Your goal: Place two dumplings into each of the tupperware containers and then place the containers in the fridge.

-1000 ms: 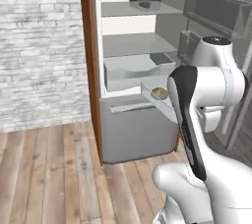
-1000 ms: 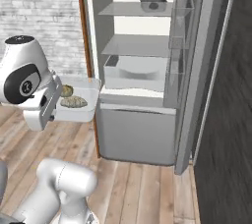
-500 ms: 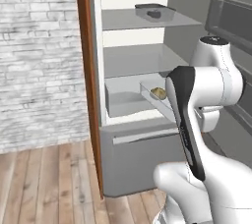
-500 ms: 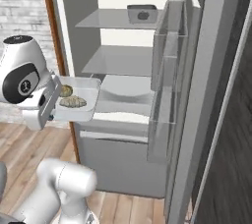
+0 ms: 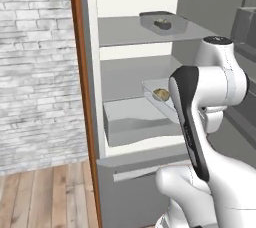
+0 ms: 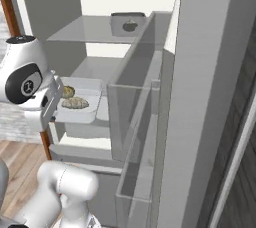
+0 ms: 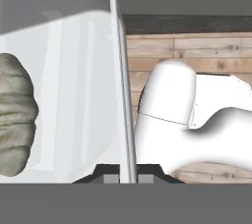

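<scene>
Whitish tupperware [image 6: 80, 106] w/ 2 dumplings [image 6: 75, 103] in gripper [image 7: 127, 171], fridge [image 5: 131, 32] open.

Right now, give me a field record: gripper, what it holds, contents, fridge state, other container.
gripper: shut on the rim of the whitish container
held container: carried level in front of the open fridge, at its middle shelf height, not yet set down
contents: two dumplings inside
other container: smoky grey one already on the upper shelf, with dumplings in it, count unclear
fridge door: open, swung to the right in the right base view
floor: wood planks below
</scene>
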Controlling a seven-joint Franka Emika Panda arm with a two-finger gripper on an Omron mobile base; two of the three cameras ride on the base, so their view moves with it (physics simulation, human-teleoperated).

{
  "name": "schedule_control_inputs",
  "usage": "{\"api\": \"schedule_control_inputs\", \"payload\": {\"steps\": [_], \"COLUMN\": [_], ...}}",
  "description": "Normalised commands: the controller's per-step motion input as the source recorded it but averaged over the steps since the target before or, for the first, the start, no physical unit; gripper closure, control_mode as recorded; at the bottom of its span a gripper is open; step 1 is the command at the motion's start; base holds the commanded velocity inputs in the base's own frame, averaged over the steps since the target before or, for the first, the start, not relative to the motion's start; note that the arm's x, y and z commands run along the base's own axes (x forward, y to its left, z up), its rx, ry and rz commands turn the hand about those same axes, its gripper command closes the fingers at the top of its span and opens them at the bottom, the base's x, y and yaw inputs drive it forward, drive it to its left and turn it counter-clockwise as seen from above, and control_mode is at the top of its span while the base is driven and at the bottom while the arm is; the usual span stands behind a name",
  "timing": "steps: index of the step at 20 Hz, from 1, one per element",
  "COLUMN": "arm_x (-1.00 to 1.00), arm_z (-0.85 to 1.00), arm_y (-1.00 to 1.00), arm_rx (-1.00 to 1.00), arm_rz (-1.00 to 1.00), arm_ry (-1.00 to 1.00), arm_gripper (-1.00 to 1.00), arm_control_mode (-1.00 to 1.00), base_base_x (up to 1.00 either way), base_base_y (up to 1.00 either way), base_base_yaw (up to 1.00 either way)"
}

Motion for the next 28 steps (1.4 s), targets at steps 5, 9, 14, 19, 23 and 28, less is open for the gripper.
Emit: {"api": "schedule_control_inputs", "payload": {"steps": [5, 9, 14, 19, 23, 28], "arm_x": [0.00, 0.00, 0.00, 0.08, 0.58, 0.97], "arm_z": [0.00, 0.00, 0.00, 0.00, -0.32, -0.53], "arm_y": [0.00, 0.00, 0.00, -0.05, -0.42, -0.38], "arm_rx": [0.00, 0.00, 0.00, 0.00, 0.00, 0.03], "arm_rz": [0.00, 0.00, 0.00, 0.00, 0.00, 0.01], "arm_ry": [0.00, 0.00, 0.00, 0.00, -0.04, -0.13], "arm_gripper": [1.00, 1.00, 1.00, 1.00, 1.00, 1.00], "arm_control_mode": [1.00, 1.00, 1.00, -1.00, -1.00, -1.00], "base_base_x": [0.31, 0.43, 0.54, 0.30, 0.00, 0.00], "base_base_y": [0.03, 0.24, 0.01, -0.10, 0.00, 0.00], "base_base_yaw": [0.09, 0.13, 0.01, 0.00, 0.00, 0.00]}}
